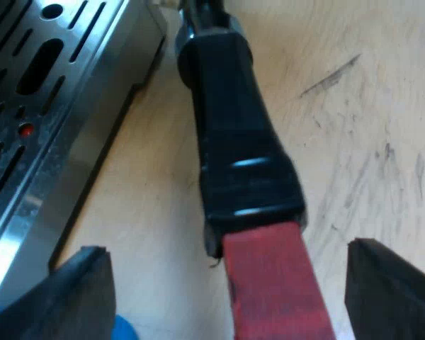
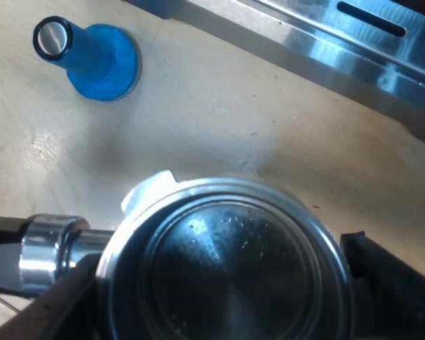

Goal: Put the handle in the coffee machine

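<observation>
While the holder (image 2: 227, 269) is held up above the counter (image 1: 163, 234) beside the machine (image 1: 49, 127), the left claw (image 1: 227, 251) stands apart around its red end (image 1: 269, 290); the right claw (image 2: 216, 258), at the basket, grips it. Closing off-centre could skid the handle away.

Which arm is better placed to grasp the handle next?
Probably left: the left gripper holds open jaws astride the handle at its red end, beside the machine. The right gripper is over the basket.
</observation>
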